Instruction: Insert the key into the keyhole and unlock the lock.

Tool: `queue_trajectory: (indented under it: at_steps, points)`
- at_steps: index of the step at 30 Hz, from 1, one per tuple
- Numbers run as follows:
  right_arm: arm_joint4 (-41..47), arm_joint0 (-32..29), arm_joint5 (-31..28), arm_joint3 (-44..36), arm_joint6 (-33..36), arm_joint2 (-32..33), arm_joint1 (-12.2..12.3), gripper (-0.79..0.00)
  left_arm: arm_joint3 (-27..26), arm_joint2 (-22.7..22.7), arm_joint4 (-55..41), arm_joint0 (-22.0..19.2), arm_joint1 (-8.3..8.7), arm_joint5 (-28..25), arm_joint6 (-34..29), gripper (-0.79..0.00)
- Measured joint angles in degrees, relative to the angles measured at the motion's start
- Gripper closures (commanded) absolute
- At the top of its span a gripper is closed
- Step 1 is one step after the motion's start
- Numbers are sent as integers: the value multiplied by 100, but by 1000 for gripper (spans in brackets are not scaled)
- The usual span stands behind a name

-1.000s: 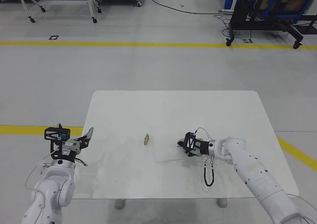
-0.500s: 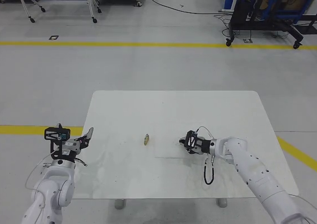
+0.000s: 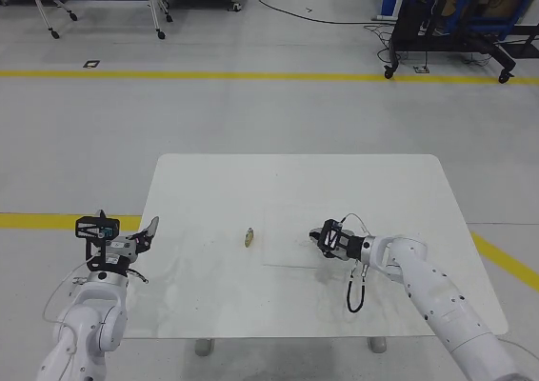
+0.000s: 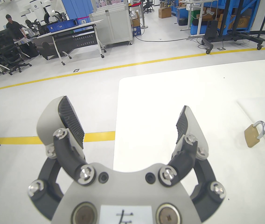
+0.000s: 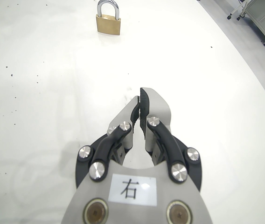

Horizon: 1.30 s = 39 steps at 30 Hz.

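- Grey workshop floor crossed by yellow lines (image 3: 250,73) is seen all around a white tabletop (image 3: 298,181) with rounded corners; wheeled frames and a dark stand are parked at the far side of the room.
- Blue shelving, desks and office chairs are shown far behind in the left wrist view.
- A padlock (image 3: 249,236) with a brass body and a silver shackle is placed on the tabletop, a little left of its middle and in the near half.
- In the right wrist view the padlock (image 5: 108,22) is seen with both legs of the shackle seated in the body, so it is shown as locked.
- No contact is made with the padlock (image 4: 253,136) by either hand; bare white surface is seen all around it.
- The right hand (image 5: 139,99) is held low over the tabletop, to the right of the padlock and well apart from it, with its tips pointed toward the lock.
- Its ribbed pads (image 5: 144,103) are pressed almost together, so the right hand is drawn narrow; whether a key is pinched between them cannot be told.
- In the top view the right hand (image 3: 315,237) is found roughly level with the padlock, in the near half of the tabletop.
- The left hand (image 4: 125,108) is held off the left edge of the tabletop, mostly above the floor.
- Its fingers (image 4: 68,115) are spread wide, and nothing is gripped between them.
- Small dark specks are scattered over the tabletop near the right hand.
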Motion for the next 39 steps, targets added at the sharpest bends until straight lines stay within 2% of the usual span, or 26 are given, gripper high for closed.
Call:
queue_trajectory:
  at_steps: [5,9,16,27,29,32,34,36,39]
  points:
    - [114,-44,-35,-58,-116,10,-7,0,0,0,0,0,0,0,0,-785]
    - [885,-185,292,-55,-680,189,-34,0,0,0,0,0,0,0,0,-785]
    - [2185,-185,-504,244,-1260,470,-32,0,0,0,0,0,0,0,0,-785]
    - [2276,-198,-583,244,-1291,529,-20,0,-9,4,-23,2,-3,-23,11,-785]
    - [2425,-238,-601,215,-1311,509,-33,0,-18,-28,-299,12,-13,-248,41,-785]
    - [3086,-182,-1079,354,-1149,355,-86,0,53,-73,-1375,-91,-25,-879,-196,-785]
    - [3587,-11,-1404,550,-934,198,-139,0,85,-5,-2282,-261,-18,-1572,-701,-785]
    - [4077,144,-1480,671,-764,-24,-197,0,187,4,-3321,-511,11,-2372,-1410,-785]
    - [4662,323,-1464,797,-524,-304,-237,0,440,145,-4885,-1009,48,-3052,-2605,-785]
